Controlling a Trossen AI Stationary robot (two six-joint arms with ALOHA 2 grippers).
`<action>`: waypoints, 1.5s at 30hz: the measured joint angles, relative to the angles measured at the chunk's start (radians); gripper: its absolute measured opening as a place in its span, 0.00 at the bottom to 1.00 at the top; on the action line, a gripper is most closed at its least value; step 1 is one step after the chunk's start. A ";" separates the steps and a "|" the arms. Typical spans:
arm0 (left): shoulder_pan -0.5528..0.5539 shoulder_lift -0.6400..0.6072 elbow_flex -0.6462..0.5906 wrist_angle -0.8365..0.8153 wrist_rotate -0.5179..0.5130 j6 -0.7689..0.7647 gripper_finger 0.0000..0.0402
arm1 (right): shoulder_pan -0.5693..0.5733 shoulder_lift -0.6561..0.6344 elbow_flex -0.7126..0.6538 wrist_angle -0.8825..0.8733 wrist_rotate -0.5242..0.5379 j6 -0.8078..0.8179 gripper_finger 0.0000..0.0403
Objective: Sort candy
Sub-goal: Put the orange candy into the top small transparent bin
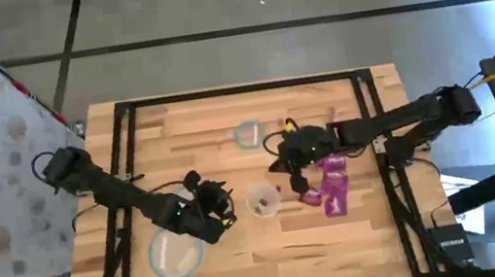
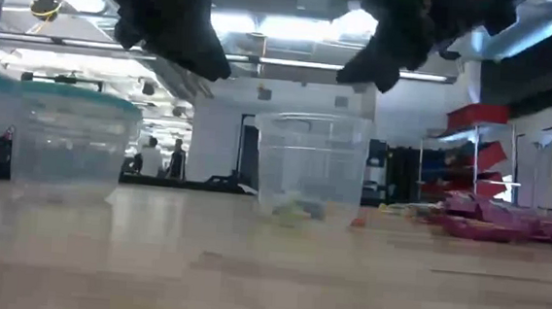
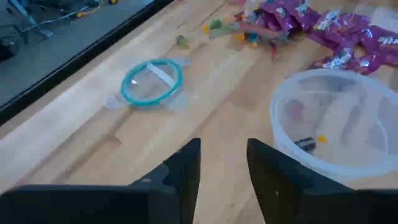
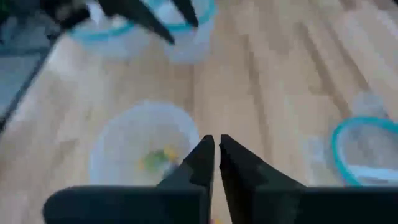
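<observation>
The candy is a heap of magenta packets (image 1: pixel 334 184) on the table's right half, with small coloured pieces (image 3: pixel 244 32) beside it. A clear cup (image 1: pixel 264 200) stands at mid-table with a few pieces (image 4: pixel 157 159) on its bottom. My right gripper (image 4: pixel 216 149) hangs above the table just right of the cup, its fingers together but for a thin slit; nothing shows between them. My left gripper (image 3: pixel 224 167) hovers open left of the cup, with nothing between its fingers.
A small teal-rimmed bowl (image 1: pixel 249 134) stands toward the far edge. A larger teal-rimmed bowl (image 1: pixel 176 252) sits near the front left, below my left arm. One green piece (image 3: pixel 182 41) lies alone on the bare wood. A black frame (image 1: pixel 125 137) borders the table.
</observation>
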 joint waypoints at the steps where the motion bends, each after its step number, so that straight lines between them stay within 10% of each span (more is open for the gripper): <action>1: 0.000 0.000 0.000 -0.001 0.000 0.001 0.29 | 0.008 0.000 0.000 -0.035 0.010 -0.017 0.13; 7: 0.000 0.000 0.000 0.000 0.000 0.002 0.29 | 0.018 0.000 -0.029 -0.207 0.068 -0.120 0.34; 16: 0.000 0.000 0.000 0.001 0.000 0.003 0.29 | 0.016 0.047 -0.185 0.062 -0.004 -0.298 0.54; 37: 0.002 -0.001 0.000 0.022 0.000 0.010 0.29 | 0.016 0.361 -0.179 0.381 -0.092 -0.453 0.64; 45: 0.002 -0.001 0.000 0.019 0.000 0.008 0.29 | 0.018 0.381 -0.176 0.370 -0.103 -0.386 0.44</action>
